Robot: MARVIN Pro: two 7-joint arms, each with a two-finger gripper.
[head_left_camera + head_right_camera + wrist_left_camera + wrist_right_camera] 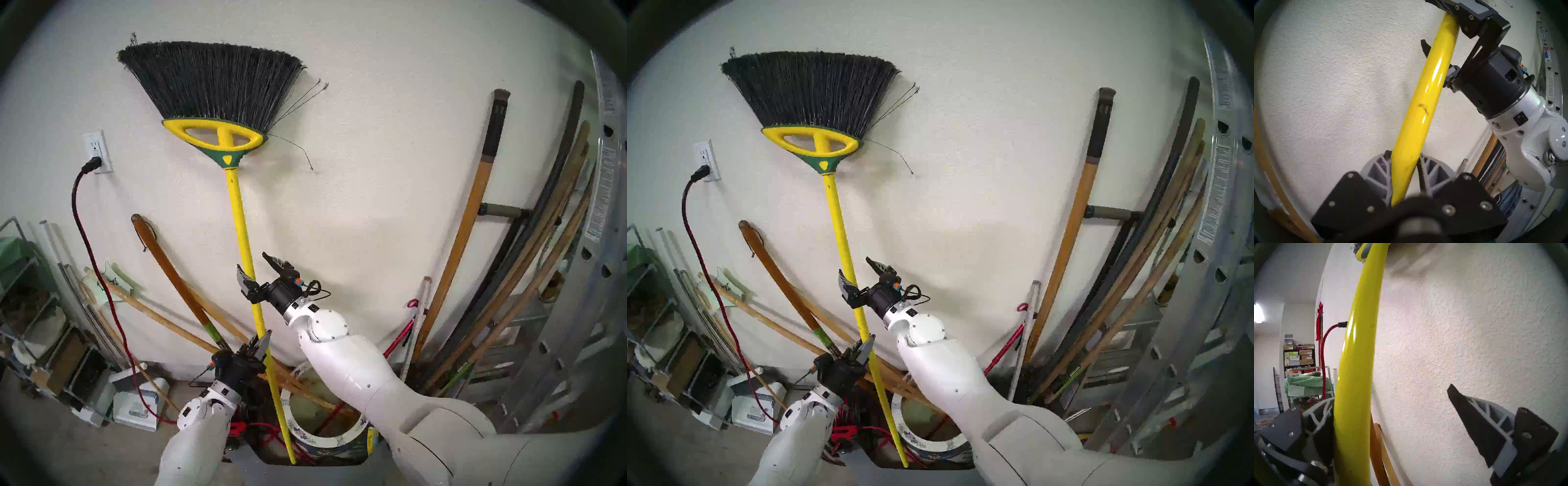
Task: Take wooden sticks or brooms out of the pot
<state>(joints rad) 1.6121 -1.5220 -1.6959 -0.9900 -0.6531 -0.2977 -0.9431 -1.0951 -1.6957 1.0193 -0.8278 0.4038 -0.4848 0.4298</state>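
Observation:
The broom (241,217) stands nearly upright against the wall, black bristles up, on a thin yellow pole (844,237). My left gripper (262,343) is shut on the pole low down, and the pole (1412,135) shows clamped between its fingers (1379,169). Higher up, my right gripper (257,268) is open; the pole (1356,361) lies against one finger (1322,414) and the other finger (1474,417) stands well apart. The pot (322,441) has a white flowered rim and sits below my right arm. The pole's lower end is by the pot's left rim. Tan wooden sticks (152,315) lean out of the pot to the left.
A red cord (77,217) hangs from a wall outlet to the floor. Long-handled tools (458,254) and an aluminium ladder (597,258) lean at the right. Shelves (23,292) and white boxes (135,404) crowd the left floor.

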